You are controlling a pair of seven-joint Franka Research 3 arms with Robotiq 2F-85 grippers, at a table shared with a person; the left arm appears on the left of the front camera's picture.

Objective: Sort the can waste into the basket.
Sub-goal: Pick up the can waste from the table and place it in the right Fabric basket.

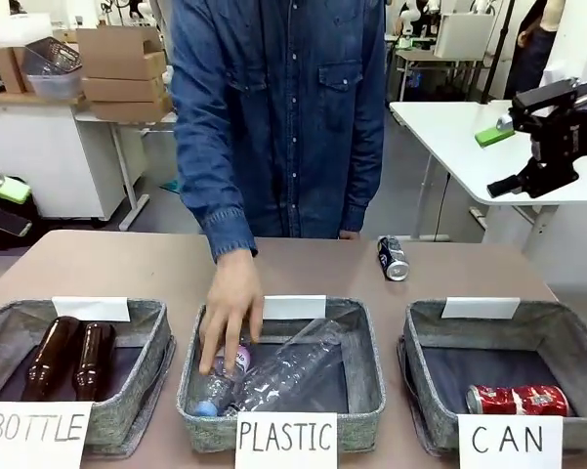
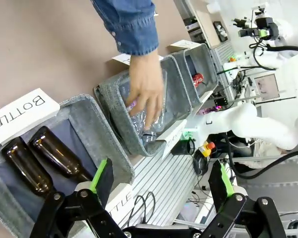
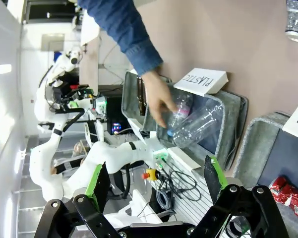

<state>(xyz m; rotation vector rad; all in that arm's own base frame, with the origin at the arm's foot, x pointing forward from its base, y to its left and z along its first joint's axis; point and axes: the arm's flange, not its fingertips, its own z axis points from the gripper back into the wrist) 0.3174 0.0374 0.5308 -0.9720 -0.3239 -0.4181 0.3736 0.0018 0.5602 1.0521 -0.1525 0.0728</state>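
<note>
Red can (image 1: 517, 399) in "CAN" basket (image 1: 422, 344) | navy can (image 1: 393, 258) on table (image 1: 127, 262)

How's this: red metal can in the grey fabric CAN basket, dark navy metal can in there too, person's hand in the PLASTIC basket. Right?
Front view: the dark navy metal can lies on the table beyond the grey fabric CAN basket, not in it. The red metal can is in that basket; the person's hand is in the PLASTIC basket.

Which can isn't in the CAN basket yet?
The dark navy can, lying on the table at its far side; the red can is inside the CAN basket.
</note>
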